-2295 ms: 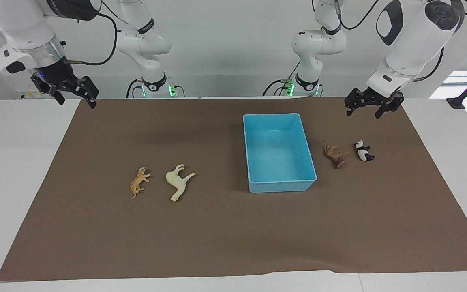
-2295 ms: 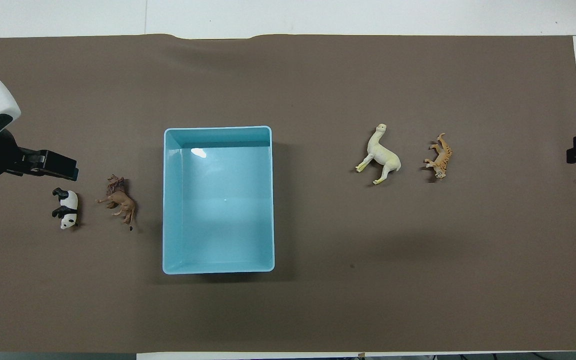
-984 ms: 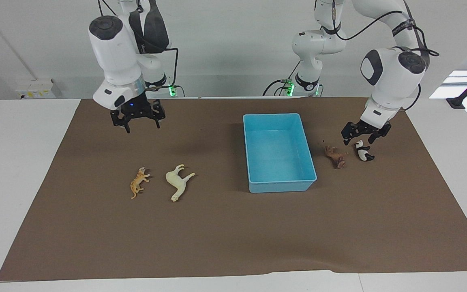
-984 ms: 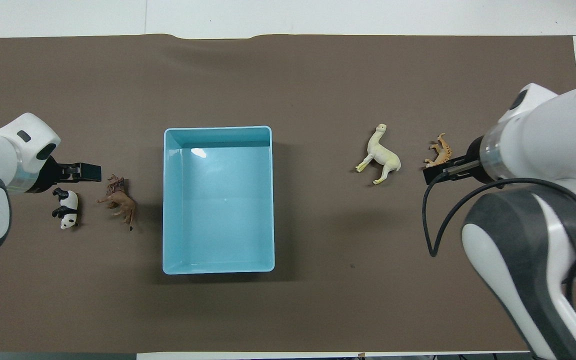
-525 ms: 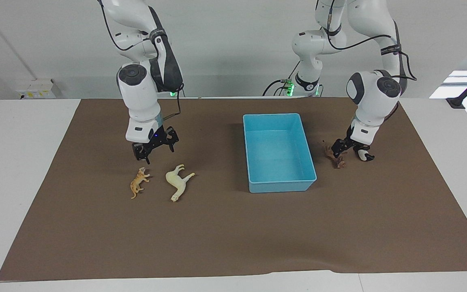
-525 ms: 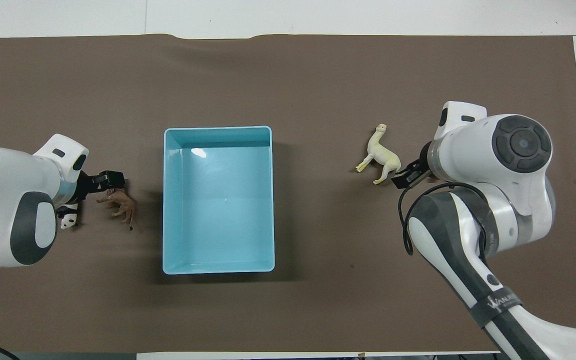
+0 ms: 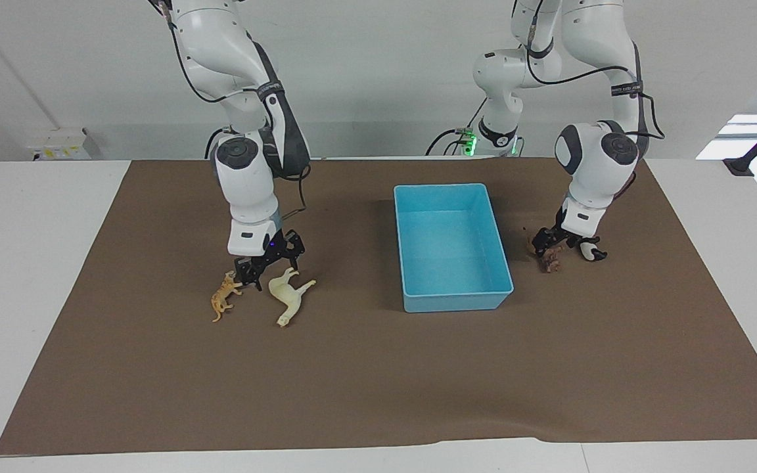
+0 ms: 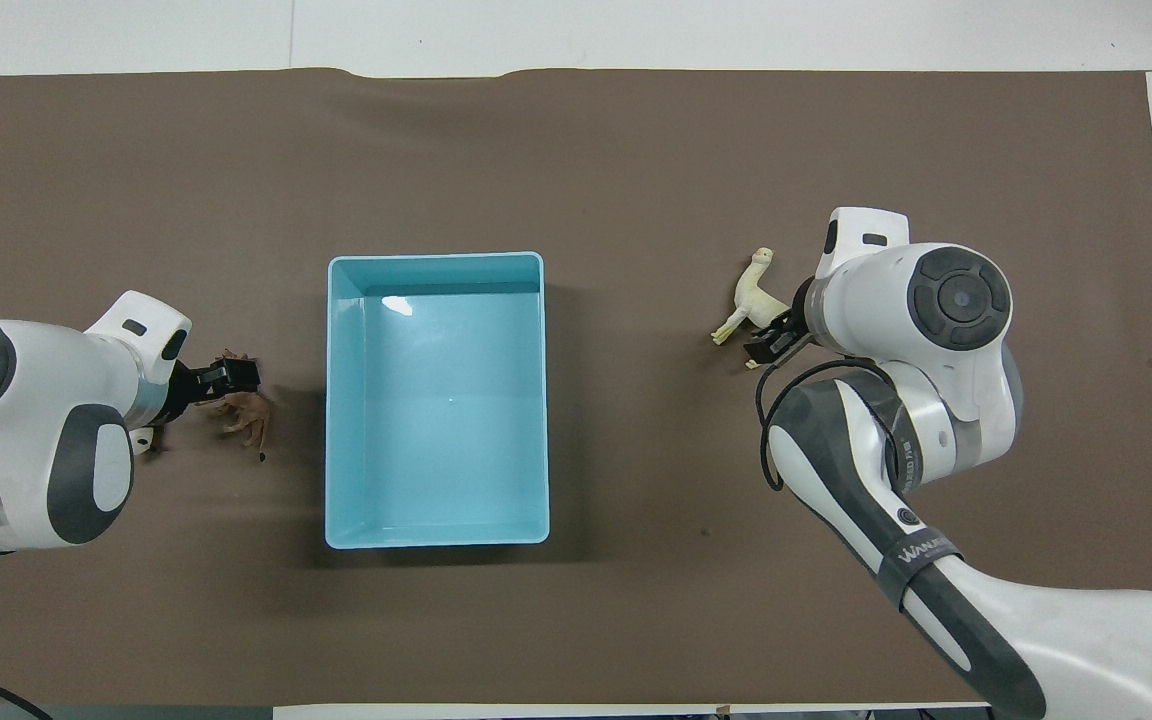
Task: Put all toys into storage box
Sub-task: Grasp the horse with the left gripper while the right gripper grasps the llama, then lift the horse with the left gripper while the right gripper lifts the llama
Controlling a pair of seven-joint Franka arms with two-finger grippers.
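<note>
The light blue storage box (image 7: 457, 301) stands mid-table and holds nothing; it also shows in the overhead view (image 8: 436, 262). The orange tiger (image 7: 223, 297) and cream horse (image 7: 290, 295) lie toward the right arm's end. My right gripper (image 7: 269, 268) is open and low over the horse's rump, one finger beside the tiger's head. In the overhead view the right gripper (image 8: 771, 342) covers part of the horse (image 8: 754, 290), and the tiger is hidden. My left gripper (image 7: 553, 244) is open, low over the brown lion (image 7: 552, 261), beside the panda (image 7: 592, 251). In the overhead view the left gripper (image 8: 226, 378) is over the lion (image 8: 248, 415).
A brown mat (image 7: 378, 381) covers most of the white table (image 7: 17, 276). The right arm's forearm hangs above the tiger and horse, and the left arm's above the panda. The box's wall stands a short way from the lion.
Both grippers have come in from the table's ends and dropped low: the right one down to the horse and tiger, the left one past the panda onto the lion. No toy has moved.
</note>
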